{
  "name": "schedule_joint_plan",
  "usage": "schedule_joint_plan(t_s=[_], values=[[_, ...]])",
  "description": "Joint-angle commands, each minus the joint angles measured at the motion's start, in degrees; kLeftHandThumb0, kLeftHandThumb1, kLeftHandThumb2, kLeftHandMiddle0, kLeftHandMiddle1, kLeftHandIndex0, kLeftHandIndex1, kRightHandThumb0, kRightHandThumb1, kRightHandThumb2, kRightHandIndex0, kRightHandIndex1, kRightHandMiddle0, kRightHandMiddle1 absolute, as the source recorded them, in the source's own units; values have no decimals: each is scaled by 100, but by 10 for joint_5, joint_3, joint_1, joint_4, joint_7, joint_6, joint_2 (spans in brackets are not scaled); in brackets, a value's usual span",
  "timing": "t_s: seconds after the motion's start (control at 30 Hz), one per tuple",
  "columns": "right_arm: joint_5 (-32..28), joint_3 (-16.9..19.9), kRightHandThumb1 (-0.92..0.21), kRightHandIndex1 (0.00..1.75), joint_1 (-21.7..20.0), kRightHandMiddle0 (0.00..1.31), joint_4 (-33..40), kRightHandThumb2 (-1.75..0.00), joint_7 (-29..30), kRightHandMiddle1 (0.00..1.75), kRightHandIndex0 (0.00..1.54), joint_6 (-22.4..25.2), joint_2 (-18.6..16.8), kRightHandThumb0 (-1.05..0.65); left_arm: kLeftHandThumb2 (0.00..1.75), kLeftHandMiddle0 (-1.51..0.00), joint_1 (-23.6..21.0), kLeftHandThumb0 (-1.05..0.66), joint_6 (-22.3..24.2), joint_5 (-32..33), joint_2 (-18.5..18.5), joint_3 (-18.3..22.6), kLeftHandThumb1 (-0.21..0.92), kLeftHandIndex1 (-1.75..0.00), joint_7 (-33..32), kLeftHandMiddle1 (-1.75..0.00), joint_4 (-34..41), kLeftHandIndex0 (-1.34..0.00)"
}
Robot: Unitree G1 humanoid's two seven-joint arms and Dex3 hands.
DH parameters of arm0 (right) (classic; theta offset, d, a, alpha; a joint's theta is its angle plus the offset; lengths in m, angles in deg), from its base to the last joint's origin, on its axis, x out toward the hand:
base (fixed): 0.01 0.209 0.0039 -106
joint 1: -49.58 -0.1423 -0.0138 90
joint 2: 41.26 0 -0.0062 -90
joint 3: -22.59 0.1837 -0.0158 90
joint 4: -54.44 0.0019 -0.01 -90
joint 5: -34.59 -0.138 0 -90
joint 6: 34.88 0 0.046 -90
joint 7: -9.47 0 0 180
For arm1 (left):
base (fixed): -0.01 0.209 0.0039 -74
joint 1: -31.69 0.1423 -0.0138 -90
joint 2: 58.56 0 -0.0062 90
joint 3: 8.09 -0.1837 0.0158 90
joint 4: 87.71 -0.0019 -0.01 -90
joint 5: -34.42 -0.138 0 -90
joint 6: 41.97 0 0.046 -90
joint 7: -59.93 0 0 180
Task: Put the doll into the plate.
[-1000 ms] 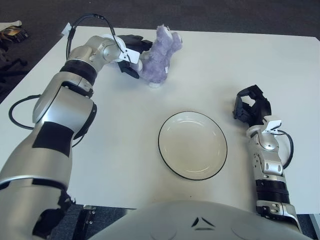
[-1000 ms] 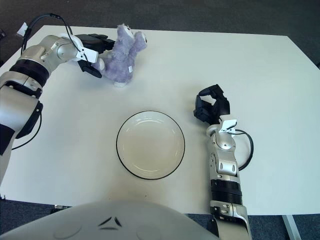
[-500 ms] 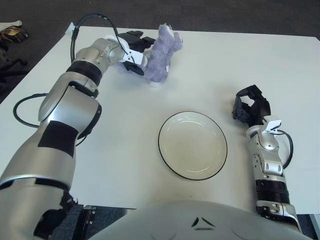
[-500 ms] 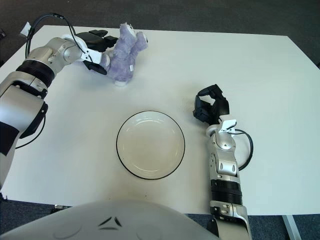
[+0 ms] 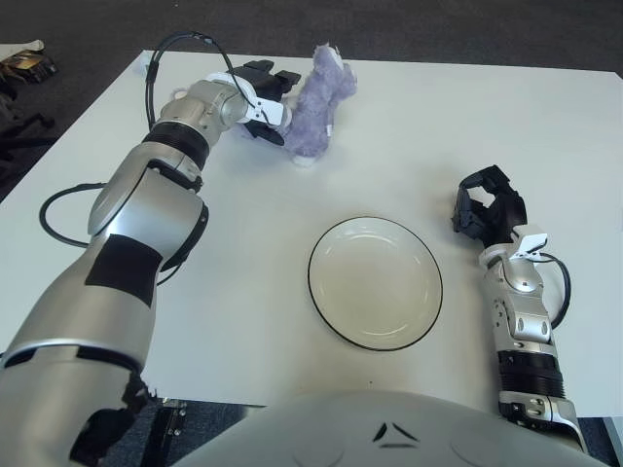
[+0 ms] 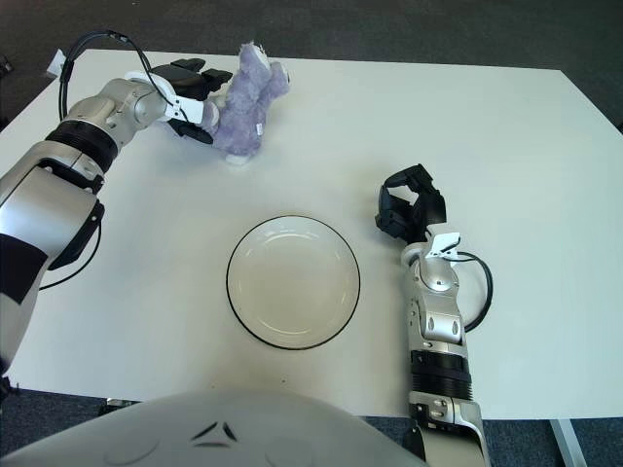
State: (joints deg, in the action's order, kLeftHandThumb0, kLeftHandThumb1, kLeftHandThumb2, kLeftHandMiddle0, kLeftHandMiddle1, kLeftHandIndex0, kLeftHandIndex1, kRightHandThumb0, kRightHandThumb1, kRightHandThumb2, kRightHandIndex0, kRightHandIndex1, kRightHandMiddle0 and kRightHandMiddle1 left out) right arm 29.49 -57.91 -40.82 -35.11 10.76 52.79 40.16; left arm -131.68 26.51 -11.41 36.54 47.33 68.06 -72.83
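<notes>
From my seat I counted one plate (image 5: 375, 282), one doll (image 5: 315, 105) and two hands on the white table (image 6: 506, 146). Nearest me sat the round white plate with its dark rim, empty, a little right of the table's middle in the left eye view. Just to its right my right hand (image 5: 490, 209) showed, black fingers (image 6: 394, 209) curled inward with nothing between them, well apart from the doll. Farther off, near the table's far left, lay the purple plush doll, a small white tag on its side. It was well apart from the plate, not in it. My left hand (image 6: 190, 92) was at the doll's left flank, its dark fingers (image 5: 265, 73) spread around the plush body, one set above near the head and one lower down; they touched the fur, but I could not tell whether the grip was truly clamped. The left eye view took in a dark object (image 5: 24, 66) on the floor past the table's far left corner, which the right eye view cut off
</notes>
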Motion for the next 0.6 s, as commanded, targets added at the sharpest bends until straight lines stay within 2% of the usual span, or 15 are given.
schedule_joint_plan(t_s=[0.0, 0.27, 0.33, 0.43, 0.5, 0.57], values=[[5, -7, -57, 175, 37, 42, -15, -100, -3, 175, 123, 26, -10, -41, 40, 0, -10, -89, 20, -4, -10, -6, 66, -11, 8, 0, -10, 0], [5, -9, -56, 175, 38, 43, -6, -102, -2, 175, 124, 36, -10, -42, 48, 0, -6, -86, 31, -6, -19, -14, 60, -10, 14, 0, -15, 0], [4, -9, -56, 175, 39, 43, -5, -102, -4, 175, 125, 38, -9, -42, 52, 0, -5, -86, 28, 6, -22, -6, 57, -10, 37, 0, -18, 0], [1, -9, -54, 175, 40, 44, -4, -104, -7, 175, 124, 38, -9, -42, 70, 0, -2, -77, 29, 40, -29, 21, 41, -16, 93, 0, -24, 0], [-1, -9, -54, 175, 40, 45, -3, -104, -8, 175, 124, 37, -10, -42, 78, 0, -2, -74, 33, 60, -31, 37, 35, -20, 130, 0, -26, 0], [-2, -9, -53, 175, 40, 45, -3, -105, -9, 175, 123, 35, -11, -42, 89, -1, -2, -62, 40, 77, -33, 50, 25, -25, 167, 0, -28, 0]])
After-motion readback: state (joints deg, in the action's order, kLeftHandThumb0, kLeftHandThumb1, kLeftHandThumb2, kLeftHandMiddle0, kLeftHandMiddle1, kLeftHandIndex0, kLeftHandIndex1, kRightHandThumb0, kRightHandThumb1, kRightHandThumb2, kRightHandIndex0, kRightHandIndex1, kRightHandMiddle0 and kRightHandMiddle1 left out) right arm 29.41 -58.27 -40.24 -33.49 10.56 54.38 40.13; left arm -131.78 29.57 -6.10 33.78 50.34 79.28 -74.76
